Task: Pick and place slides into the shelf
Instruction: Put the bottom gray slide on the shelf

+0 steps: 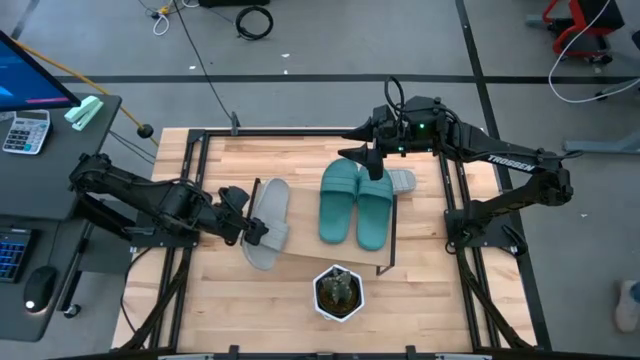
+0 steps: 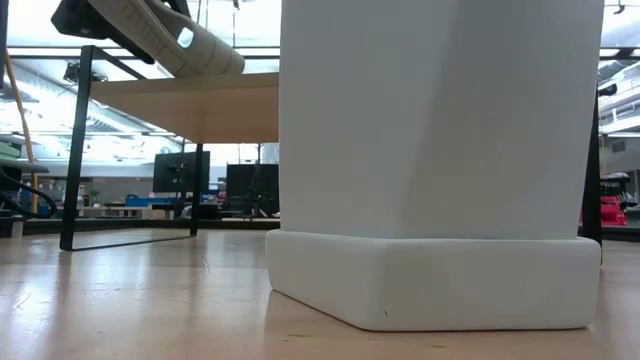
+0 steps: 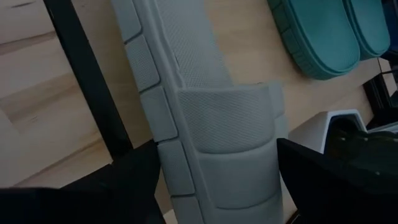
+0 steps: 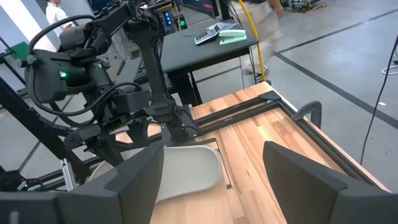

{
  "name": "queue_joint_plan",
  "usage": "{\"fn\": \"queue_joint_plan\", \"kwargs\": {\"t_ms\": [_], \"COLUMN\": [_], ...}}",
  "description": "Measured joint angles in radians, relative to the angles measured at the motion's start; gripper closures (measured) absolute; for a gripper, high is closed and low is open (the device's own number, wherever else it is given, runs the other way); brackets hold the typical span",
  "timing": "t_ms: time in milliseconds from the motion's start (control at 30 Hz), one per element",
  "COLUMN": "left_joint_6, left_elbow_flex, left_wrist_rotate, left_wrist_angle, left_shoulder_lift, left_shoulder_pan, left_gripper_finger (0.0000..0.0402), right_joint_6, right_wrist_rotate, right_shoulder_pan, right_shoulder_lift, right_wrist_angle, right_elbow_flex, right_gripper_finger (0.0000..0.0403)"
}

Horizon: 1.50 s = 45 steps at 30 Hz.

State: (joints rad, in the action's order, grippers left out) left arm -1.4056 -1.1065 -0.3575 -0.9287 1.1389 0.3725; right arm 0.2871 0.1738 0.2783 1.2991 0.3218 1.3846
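A light grey slide (image 1: 270, 215) lies lengthwise along the left edge of the shelf (image 1: 310, 252), and my left gripper (image 1: 247, 218) is shut on it there. In the low view this slide (image 2: 170, 40) slants above the shelf board (image 2: 190, 110). A teal pair of slides (image 1: 355, 205) rests sole down on the shelf top. A second grey slide (image 1: 403, 181) lies behind the teal pair, partly hidden by the right teal slide. My right gripper (image 1: 366, 160) hangs open above it and holds nothing. My left gripper pinches the grey slide across its width at the strap (image 3: 264, 155). One finger (image 3: 134, 180) is at the sole's ridged long side (image 3: 166, 168), the other finger (image 3: 311, 174) at the opposite side. The fingers slant down from the table's left and lie across the slide. The slide sits tilted over the shelf's left edge.
A white pot (image 1: 337, 292) with a green plant stands on the table just in front of the shelf and fills most of the low view (image 2: 440, 200). The shelf's black frame bar (image 3: 81, 81) runs close beside the held slide. Bare table shows at the near left.
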Motion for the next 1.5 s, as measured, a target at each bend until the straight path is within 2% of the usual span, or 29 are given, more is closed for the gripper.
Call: {"fn": "queue_joint_plan", "kwargs": {"t_ms": [200, 467, 633, 1033, 1300, 1500], "left_joint_6": [0.004, 0.034, 0.052, 0.101, 0.117, 0.137], "left_elbow_flex": [0.000, 0.000, 0.000, 0.000, -0.092, -0.100], "left_wrist_rotate": [-0.041, -0.047, -0.147, -0.120, -0.201, -0.221], "left_wrist_angle": [0.002, 0.003, 0.003, 0.046, -0.127, -0.080], "left_shoulder_lift": [0.000, 0.000, 0.007, 0.074, 0.072, 0.065], "left_shoulder_pan": [0.000, 0.000, 0.007, 0.013, 0.011, 0.010], "left_gripper_finger": [0.0086, 0.0087, 0.0082, 0.0086, 0.0088, 0.0088], "right_joint_6": [0.000, -0.001, -0.001, 0.000, 0.000, -0.001], "right_wrist_rotate": [0.000, 0.000, 0.000, 0.000, 0.001, 0.012], "right_shoulder_pan": [0.000, 0.000, 0.000, 0.000, 0.000, 0.000], "right_shoulder_lift": [0.000, 0.000, 0.000, 0.000, 0.000, 0.000], "right_wrist_angle": [0.000, 0.000, 0.000, 0.034, 0.034, 0.034], "right_elbow_flex": [0.000, 0.000, 0.000, 0.000, 0.000, 0.000], "right_gripper_finger": [0.0121, 0.0121, 0.0121, 0.0121, 0.0121, 0.0121]}}
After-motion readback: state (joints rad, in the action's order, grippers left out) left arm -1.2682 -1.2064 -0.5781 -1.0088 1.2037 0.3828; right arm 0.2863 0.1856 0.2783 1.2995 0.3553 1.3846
